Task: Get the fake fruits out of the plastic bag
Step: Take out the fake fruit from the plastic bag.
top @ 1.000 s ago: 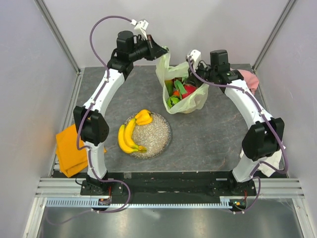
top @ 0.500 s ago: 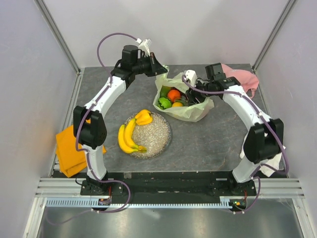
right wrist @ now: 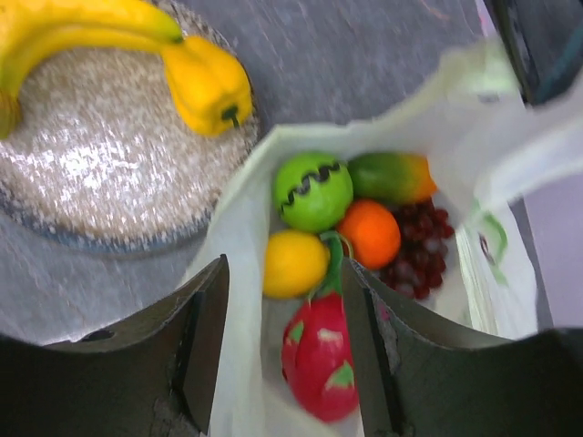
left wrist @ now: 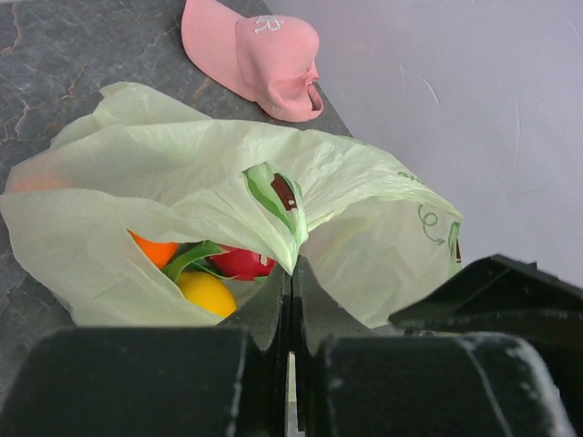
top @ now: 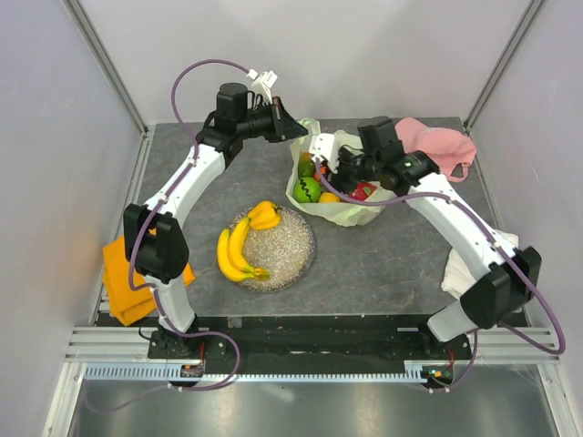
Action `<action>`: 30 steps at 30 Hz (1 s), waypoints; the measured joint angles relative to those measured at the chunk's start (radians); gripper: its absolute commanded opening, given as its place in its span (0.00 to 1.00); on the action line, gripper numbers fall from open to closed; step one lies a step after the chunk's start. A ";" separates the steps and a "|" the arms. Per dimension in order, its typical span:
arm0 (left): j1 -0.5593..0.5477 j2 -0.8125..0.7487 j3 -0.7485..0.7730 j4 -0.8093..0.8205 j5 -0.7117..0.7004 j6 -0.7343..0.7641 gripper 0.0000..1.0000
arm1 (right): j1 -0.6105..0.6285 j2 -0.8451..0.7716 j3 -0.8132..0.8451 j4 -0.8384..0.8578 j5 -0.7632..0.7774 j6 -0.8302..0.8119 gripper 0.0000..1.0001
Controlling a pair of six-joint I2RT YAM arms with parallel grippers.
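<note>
The pale green plastic bag [top: 351, 214] lies slumped on the table with its mouth open. My left gripper [top: 298, 136] is shut on the bag's rim [left wrist: 290, 238] at its far left side. The right gripper [right wrist: 284, 269] hangs open over the mouth, its fingers either side of the bag's near wall, holding nothing. Inside lie a dragon fruit [right wrist: 319, 364], a yellow fruit [right wrist: 294, 263], an orange [right wrist: 369, 233], a green round fruit [right wrist: 312, 191], a mango [right wrist: 392, 176] and grapes [right wrist: 421, 257]. A banana bunch [top: 233, 253] and another yellow fruit [top: 264, 215] rest on a speckled plate [top: 290, 250].
A pink cap [top: 439, 146] sits behind the bag at the back right. An orange cloth [top: 127, 273] hangs at the left table edge and a white cloth [top: 474, 264] lies at the right. Walls enclose the table on three sides.
The bag has slumped from standing upright to lying lower on the table. My right gripper let go, opened and swung left over the mouth. The left gripper lowered, still gripping the rim.
</note>
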 measured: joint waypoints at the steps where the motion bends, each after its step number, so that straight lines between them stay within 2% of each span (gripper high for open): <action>1: 0.000 -0.001 -0.003 0.000 0.000 0.000 0.02 | 0.021 0.024 0.011 0.021 -0.009 0.013 0.56; 4: 0.000 -0.002 -0.009 0.000 0.003 -0.005 0.02 | 0.058 0.123 0.024 0.074 -0.008 0.043 0.52; 12: 0.000 -0.018 -0.012 -0.008 0.002 -0.005 0.02 | 0.057 0.366 0.051 0.114 0.166 0.071 0.56; 18: 0.000 -0.033 -0.014 -0.014 -0.001 -0.004 0.02 | 0.046 0.396 0.051 0.163 0.289 0.085 0.56; 30: 0.000 -0.040 -0.033 -0.024 -0.003 -0.004 0.02 | -0.014 0.518 0.093 0.200 0.441 0.086 0.56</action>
